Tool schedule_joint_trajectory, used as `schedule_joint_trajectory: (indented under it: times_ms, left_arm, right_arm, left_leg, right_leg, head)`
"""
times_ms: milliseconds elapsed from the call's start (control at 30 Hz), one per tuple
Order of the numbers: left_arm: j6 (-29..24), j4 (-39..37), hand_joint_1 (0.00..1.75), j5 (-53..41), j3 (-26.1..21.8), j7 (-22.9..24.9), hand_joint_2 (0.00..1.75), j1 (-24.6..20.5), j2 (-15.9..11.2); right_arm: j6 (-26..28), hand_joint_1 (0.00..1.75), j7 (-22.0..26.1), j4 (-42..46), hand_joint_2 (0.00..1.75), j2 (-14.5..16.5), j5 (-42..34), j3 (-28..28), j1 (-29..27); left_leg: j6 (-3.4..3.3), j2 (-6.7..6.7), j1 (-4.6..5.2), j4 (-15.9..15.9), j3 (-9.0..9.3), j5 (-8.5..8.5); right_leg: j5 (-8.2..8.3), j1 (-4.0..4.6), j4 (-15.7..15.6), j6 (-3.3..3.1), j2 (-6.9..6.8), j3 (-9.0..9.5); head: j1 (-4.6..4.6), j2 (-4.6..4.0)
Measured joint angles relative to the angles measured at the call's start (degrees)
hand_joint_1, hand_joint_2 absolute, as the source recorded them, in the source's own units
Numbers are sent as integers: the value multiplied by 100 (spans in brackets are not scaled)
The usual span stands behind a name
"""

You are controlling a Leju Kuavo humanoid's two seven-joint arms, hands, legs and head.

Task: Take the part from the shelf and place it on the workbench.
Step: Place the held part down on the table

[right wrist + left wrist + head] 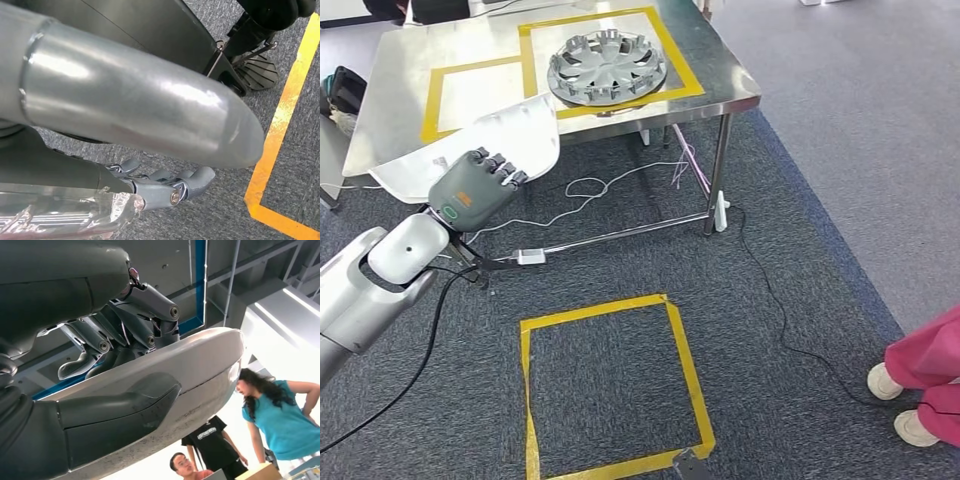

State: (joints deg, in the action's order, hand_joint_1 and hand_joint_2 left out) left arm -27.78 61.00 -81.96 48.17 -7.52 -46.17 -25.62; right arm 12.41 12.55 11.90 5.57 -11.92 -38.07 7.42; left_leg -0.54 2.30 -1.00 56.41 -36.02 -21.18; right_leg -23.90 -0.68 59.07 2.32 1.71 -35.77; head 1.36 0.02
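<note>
My left hand point(475, 187) grips a curved white-grey panel part point(482, 140) by its near edge and holds it just in front of the steel workbench point(392, 75), at its near left corner. In the left wrist view the fingers point(151, 315) wrap one face of the part point(203, 360) and the thumb point(124, 405) presses the other. On the bench, a yellow-taped rectangle point(433, 95) lies bare just beyond the part. My right hand point(166, 187) hangs over the grey carpet, fingers stretched out, holding nothing.
A silver wheel cover point(607, 65) fills the bench's larger taped rectangle. Cables point(584, 190) trail on the carpet under the bench. A yellow tape square point(610, 385) marks the floor in front. A person's pink legs and white shoes point(916, 390) stand at the right edge.
</note>
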Motion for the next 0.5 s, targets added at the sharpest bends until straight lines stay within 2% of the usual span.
schedule_joint_trajectory:
  times_ms: [100, 133, 167, 500]
  left_arm:
    - [0, -2, 175, 0, 1, 0, 175, 0, 16]
    - [0, -3, 175, 0, 1, 0, 175, 0, 20]
    - [0, -5, 175, 0, 2, 0, 175, 0, 23]
    - [14, -60, 175, -72, -7, 109, 175, 0, 64]
  right_arm:
    - [0, 0, 0, -1, 0, 0, 1, 0, -1]
    - [0, 0, 0, -1, 0, 0, 1, 1, -1]
    - [0, 0, 1, -1, 0, 0, 1, 1, -1]
    - [-36, 0, 48, -1, 0, 0, -42, 61, -11]
  left_leg:
    - [223, -1, -25, -40, -2, 16]
    - [280, -1, -30, -47, -4, 17]
    - [306, -1, -33, -49, -6, 18]
    - [294, 1, -8, -43, -22, 26]
  right_leg:
    - [2, 16, 11, -28, -8, -22]
    - [2, 18, 14, -32, -11, -27]
    - [3, 19, 15, -33, -12, -29]
    - [27, -4, -20, -2, -19, -17]
  head:
    - [-2, 0]
    - [-3, 0]
    - [-4, 0]
    - [-5, 0]
